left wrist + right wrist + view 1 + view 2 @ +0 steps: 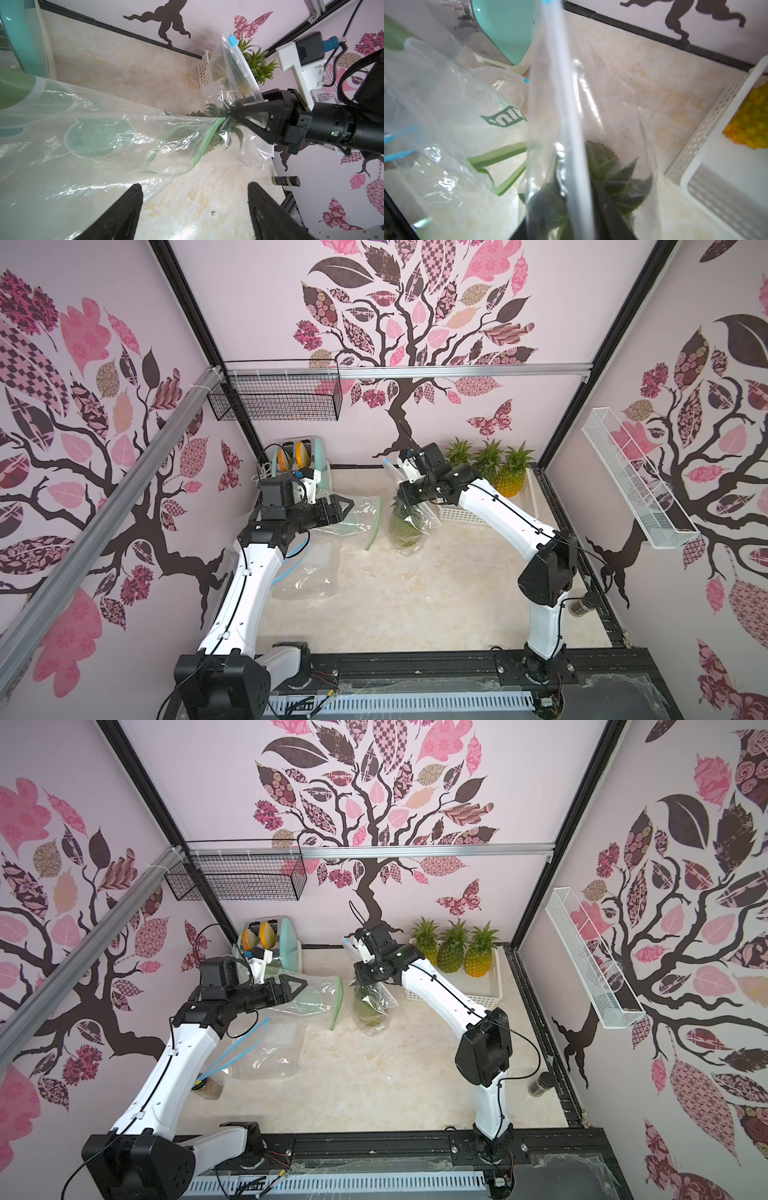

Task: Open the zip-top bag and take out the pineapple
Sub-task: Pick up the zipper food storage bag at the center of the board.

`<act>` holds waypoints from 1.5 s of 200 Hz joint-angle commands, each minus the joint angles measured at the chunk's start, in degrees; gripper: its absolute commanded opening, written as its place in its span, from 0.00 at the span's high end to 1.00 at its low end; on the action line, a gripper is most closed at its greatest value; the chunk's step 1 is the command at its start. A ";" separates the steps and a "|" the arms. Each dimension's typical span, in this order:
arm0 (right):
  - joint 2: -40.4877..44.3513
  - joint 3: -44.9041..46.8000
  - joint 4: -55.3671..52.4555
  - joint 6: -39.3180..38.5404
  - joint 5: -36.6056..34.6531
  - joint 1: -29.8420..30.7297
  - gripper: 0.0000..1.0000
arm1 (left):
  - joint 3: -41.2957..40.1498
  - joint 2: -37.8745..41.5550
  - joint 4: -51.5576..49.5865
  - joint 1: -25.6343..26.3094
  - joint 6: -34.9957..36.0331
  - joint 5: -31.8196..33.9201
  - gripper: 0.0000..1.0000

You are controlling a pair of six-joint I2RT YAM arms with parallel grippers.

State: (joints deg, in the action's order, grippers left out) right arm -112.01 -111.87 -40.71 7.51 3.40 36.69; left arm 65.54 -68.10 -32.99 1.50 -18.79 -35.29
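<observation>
Closes the narrowed jaws of the right end effector on the leafy crown of the pineapple, below the upper edge of the zip-top bag (241, 68). Rests the bag's bottom on the table (415, 605), near the middle and just beside the white basket (461, 516), with the fruit wholly inside, base down. Shows the zip strip raised, blue slider (232, 41) at its high end. Cannot tell from any view whether the seal is parted or closed along its length.

Hovers the left end effector (193, 209) wide open and empty over a flat green-sealed bag (357, 518) lying next to the held one, apart from the fruit's bag. Shows a second empty bag (266, 1052), blue-sealed, crumpled on the table near the left arm. Shows three bare pineapples (453, 950) upright in the basket by the back wall.

Looks early in the task: jaws closing on the crown, opening unconfirmed, removal not begun. Probably calls next for the right end effector to move up to the slider end of the bag. Then needs the seal pulled apart, the crown grasped and the fruit lifted clear. Risks thin film slipping from the pinch or the bag toppling.
</observation>
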 commanded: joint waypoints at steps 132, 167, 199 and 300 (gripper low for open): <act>21.48 10.44 -6.36 -13.19 9.57 -0.08 1.00 | 0.59 4.32 -0.70 -4.60 3.25 -3.45 0.19; 27.89 15.53 -6.12 -14.48 13.49 0.30 1.00 | -1.87 4.90 1.75 -4.94 2.62 -5.17 0.19; 31.91 18.49 -6.55 -17.76 16.70 0.46 1.00 | -3.39 5.25 5.00 -4.97 2.26 -8.34 0.19; 30.13 17.21 -10.04 -20.92 13.47 14.00 1.00 | 2.09 2.28 -5.05 -7.74 3.97 -4.69 0.19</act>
State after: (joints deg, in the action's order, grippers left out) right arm -82.46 -91.77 -52.31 -13.13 17.10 47.37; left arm 64.42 -65.49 -34.57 -6.02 -16.43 -41.85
